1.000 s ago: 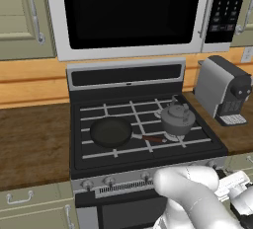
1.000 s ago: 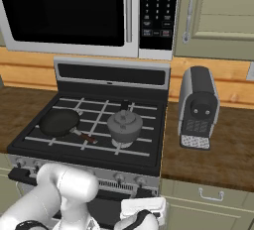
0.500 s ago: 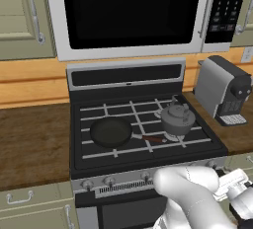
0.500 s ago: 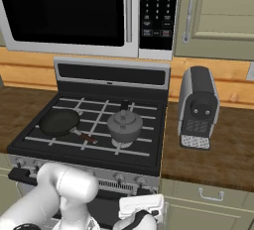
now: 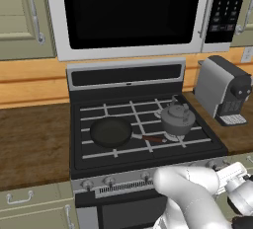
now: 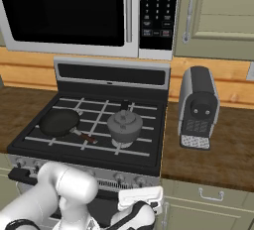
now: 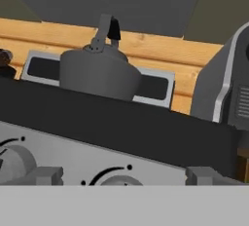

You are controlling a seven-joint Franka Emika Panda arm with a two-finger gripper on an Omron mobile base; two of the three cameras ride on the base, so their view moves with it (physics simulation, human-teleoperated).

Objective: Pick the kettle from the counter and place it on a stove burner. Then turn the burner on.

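The dull-grey kettle (image 5: 178, 119) (image 6: 124, 127) (image 7: 99, 74) stands upright on the stove's front right burner (image 5: 169, 136) (image 6: 117, 144), among the light grey grate bars. Nothing holds it. My gripper (image 7: 124, 176) is low in front of the stove's silver control panel (image 5: 128, 178), below the kettle. Its fingertips (image 7: 46, 174) stand wide apart and open, with a round knob (image 7: 114, 178) between them. The white hand (image 5: 231, 174) (image 6: 141, 198) shows at the stove's front right corner. The wood-grain counter (image 5: 29, 139) (image 6: 218, 159) flanks the stove.
A black frying pan (image 5: 110, 131) (image 6: 59, 122) lies on the front left burner, its handle pointing toward the kettle. A grey coffee machine (image 5: 222, 92) (image 6: 198, 106) stands on the counter right of the stove. A microwave (image 5: 133, 11) hangs above.
The hand has risen slightly in front of the control panel. The kettle and pan have not moved.
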